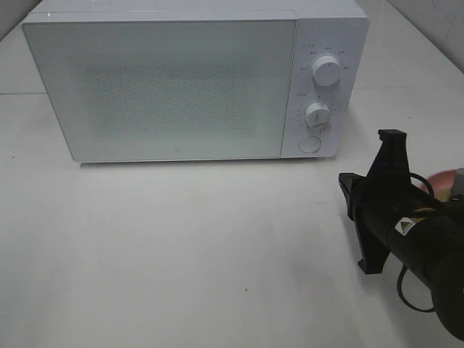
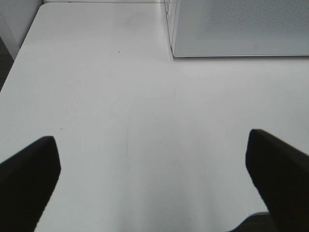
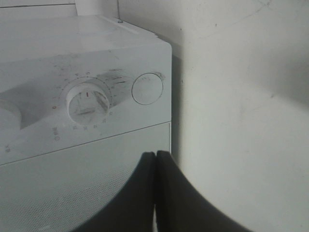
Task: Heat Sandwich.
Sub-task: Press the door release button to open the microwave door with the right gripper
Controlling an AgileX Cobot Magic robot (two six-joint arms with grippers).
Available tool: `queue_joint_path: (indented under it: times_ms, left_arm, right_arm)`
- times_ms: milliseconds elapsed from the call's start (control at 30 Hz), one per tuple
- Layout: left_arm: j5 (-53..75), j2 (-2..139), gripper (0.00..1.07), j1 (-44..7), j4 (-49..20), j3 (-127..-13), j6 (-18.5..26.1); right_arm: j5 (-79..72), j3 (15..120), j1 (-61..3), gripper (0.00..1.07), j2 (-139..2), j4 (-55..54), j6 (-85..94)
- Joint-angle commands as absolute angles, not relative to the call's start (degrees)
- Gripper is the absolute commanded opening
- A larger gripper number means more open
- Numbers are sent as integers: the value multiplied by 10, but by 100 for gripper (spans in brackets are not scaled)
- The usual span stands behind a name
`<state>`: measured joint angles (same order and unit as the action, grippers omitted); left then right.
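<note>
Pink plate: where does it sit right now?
In the high view, the plate sits at the right edge of the table, mostly hidden by the right arm, forward-right of the microwave.

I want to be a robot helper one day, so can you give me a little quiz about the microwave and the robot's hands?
1. True or false: the microwave door is open.
2. Which hand has its jaws spread wide apart? A) the left hand B) the right hand
3. Fill in the blank: just below the lower knob on the microwave's panel sits a round, flat ____.

Key
1. False. The door is shut.
2. A. The left hand is open above the bare table, and the right hand is shut.
3. button
</note>
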<state>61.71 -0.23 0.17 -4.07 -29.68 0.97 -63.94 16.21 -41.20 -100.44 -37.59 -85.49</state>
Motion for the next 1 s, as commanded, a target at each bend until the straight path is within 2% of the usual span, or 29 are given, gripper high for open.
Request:
queue_joint_path:
  times_ms: [33,500,1000]
  left_arm:
    - [614,-15,100,-1,-39,-296,9]
    - [614,-15,100,-1,-39,-296,9]
    - [614,-14,100,-1,-39,-296,9]
  right_arm:
    - [-615,185,-392,0,-1018,-356,-855]
    - [-585,280,-324,0,-1083,-261,-849]
    - [-532,364,-273,0,-1128,-226,-830]
